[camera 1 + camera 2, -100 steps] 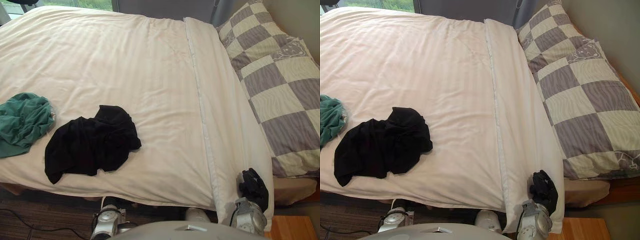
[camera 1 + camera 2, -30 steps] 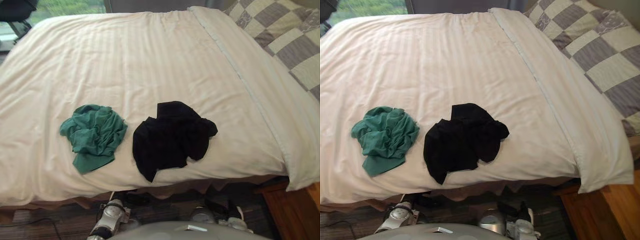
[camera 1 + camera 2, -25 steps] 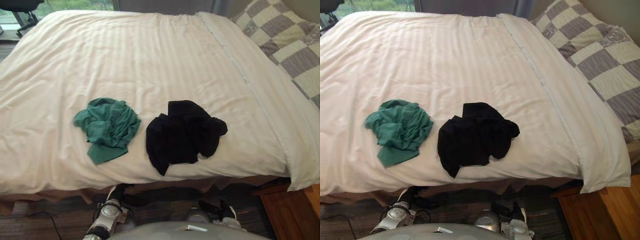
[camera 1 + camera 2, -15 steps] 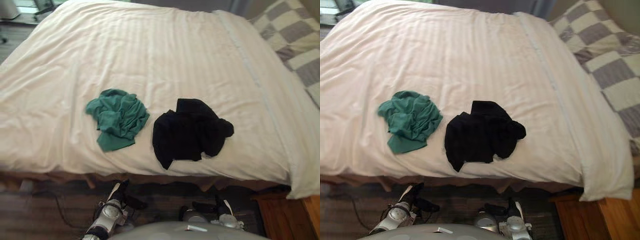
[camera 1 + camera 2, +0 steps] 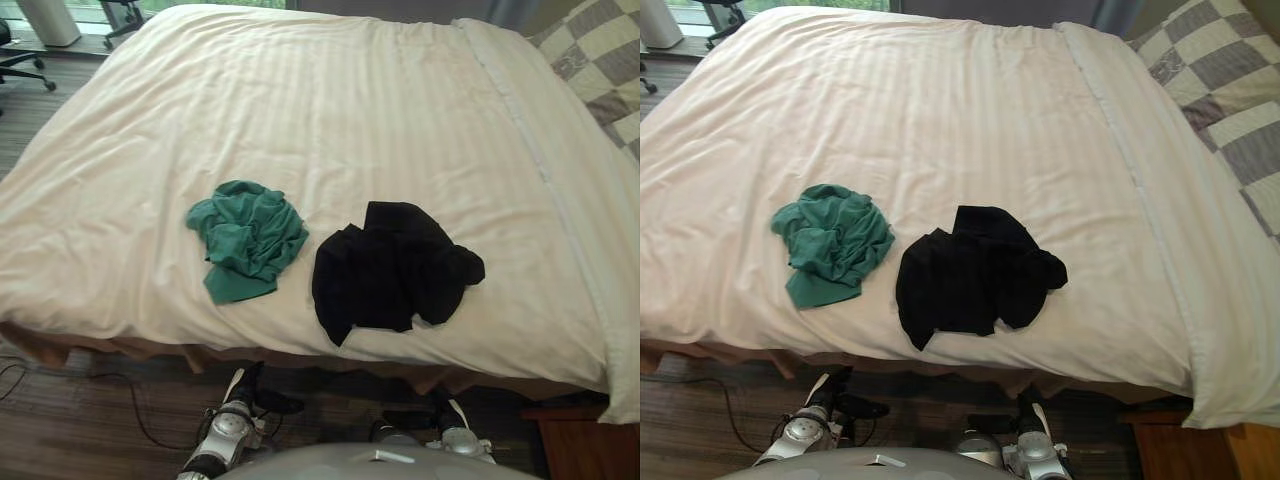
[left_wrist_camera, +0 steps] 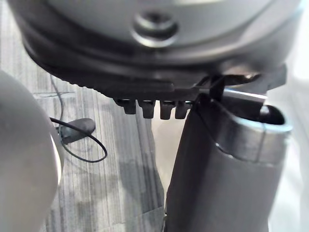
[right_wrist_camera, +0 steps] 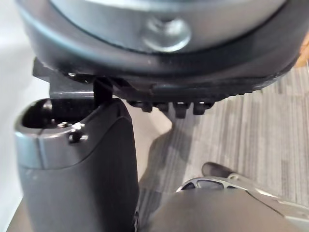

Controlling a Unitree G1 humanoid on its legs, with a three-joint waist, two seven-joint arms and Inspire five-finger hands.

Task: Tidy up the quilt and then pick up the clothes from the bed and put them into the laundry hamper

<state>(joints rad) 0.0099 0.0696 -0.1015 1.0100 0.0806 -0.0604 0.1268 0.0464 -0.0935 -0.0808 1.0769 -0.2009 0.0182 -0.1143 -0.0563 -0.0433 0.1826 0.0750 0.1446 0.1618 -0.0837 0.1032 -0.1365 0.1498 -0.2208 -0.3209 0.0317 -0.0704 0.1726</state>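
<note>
Cream quilt [image 5: 300, 100] (striped), green garment [image 5: 248, 235], black garment [image 5: 390, 265].

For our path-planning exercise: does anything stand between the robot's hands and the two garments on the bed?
Nothing visible does. The green garment and black garment lie uncovered near the front edge of the quilt; the left hand and right hand hang below that edge, over the floor.

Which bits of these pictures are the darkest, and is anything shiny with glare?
Left eye view: the quilt is softly lit with no glare, and the darkest strip is the floor just below the quilt's near edge. Right eye view: the black clothes are so dark that their folds hardly show, while the green clothes show shaded creases.
</note>
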